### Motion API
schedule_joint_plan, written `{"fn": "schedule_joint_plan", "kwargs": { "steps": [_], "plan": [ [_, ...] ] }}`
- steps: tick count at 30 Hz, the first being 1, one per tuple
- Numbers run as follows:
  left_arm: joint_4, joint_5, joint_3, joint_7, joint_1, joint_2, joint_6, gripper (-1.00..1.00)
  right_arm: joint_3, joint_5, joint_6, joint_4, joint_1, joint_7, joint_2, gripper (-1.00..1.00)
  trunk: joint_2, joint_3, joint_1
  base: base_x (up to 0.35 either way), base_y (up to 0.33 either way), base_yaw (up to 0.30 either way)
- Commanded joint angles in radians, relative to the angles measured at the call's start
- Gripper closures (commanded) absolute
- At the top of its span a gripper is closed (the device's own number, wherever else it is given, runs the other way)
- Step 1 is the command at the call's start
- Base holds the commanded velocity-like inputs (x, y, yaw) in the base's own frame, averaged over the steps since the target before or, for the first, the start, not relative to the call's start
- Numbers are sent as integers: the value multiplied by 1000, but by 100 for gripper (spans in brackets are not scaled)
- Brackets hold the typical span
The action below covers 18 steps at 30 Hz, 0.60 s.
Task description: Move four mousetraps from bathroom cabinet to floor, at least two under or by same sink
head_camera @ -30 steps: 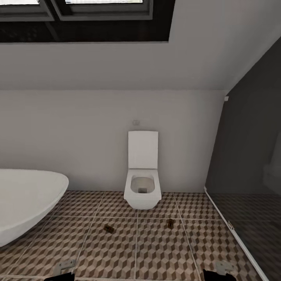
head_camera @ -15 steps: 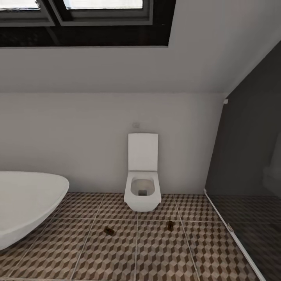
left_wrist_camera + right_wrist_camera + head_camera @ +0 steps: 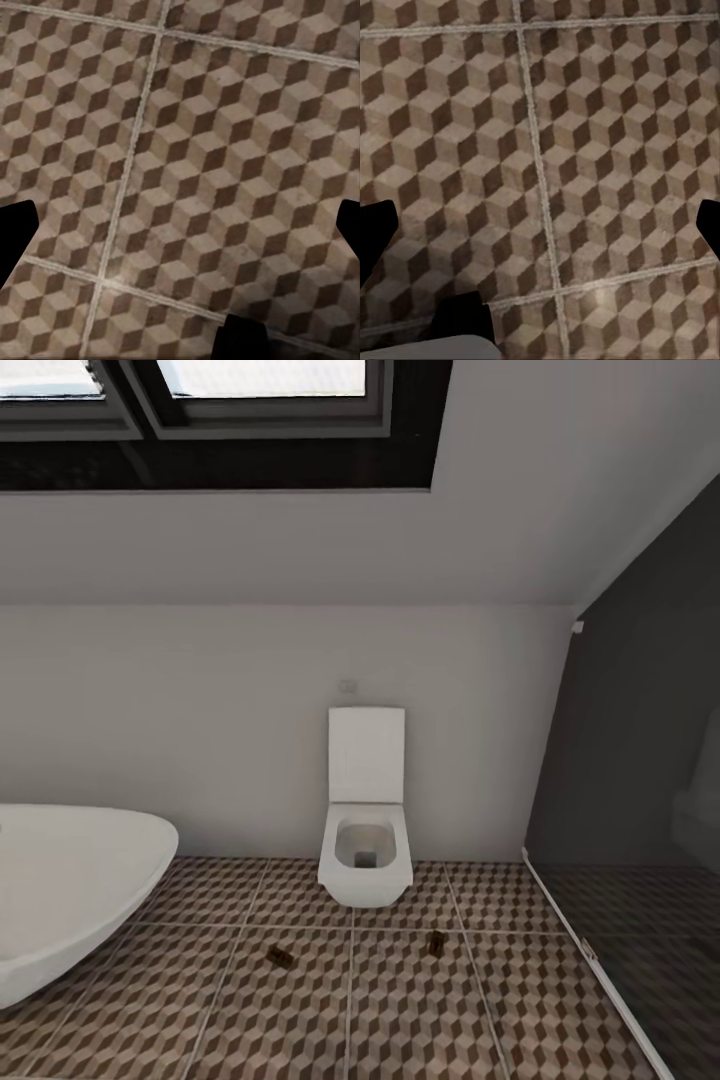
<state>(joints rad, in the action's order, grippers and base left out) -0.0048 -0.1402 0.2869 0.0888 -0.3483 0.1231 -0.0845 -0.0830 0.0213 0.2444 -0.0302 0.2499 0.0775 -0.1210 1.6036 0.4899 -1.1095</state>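
On bathroom floor [image 3: 300, 1020] | 2 mousetraps [image 3: 281, 957] [image 3: 436, 943] by toilet [image 3: 365, 840] | L+R fingers [image 3: 16, 232] [image 3: 375, 232] spread wide, holding nothing

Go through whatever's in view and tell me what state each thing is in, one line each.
Left mousetrap: lying flat on the floor tiles, in front of the toilet.
Right mousetrap: lying on the tiles, apart from the first.
Toilet: lid up, bowl open.
Bathtub: nothing seen in it.
Left gripper: fingers spread, holding nothing.
Right gripper: fingers spread, holding nothing.
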Motion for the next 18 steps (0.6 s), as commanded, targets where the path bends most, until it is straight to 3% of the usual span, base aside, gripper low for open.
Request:
{"fn": "schedule_joint_plan", "kwargs": {
  "steps": [1, 18],
  "plan": [
    [2, -10, 8, 3, 0, 0, -3, -100, -7, 2, 7, -3, -4, -2, 0, -100, -7, -2, 4, 0, 0, 0],
    [2, -12, 8, -2, 59, -9, 0, -100, -8, 5, 7, -3, -76, -4, 6, -100, -126, -55, 69, 0, 0, 0]
  ]
}}
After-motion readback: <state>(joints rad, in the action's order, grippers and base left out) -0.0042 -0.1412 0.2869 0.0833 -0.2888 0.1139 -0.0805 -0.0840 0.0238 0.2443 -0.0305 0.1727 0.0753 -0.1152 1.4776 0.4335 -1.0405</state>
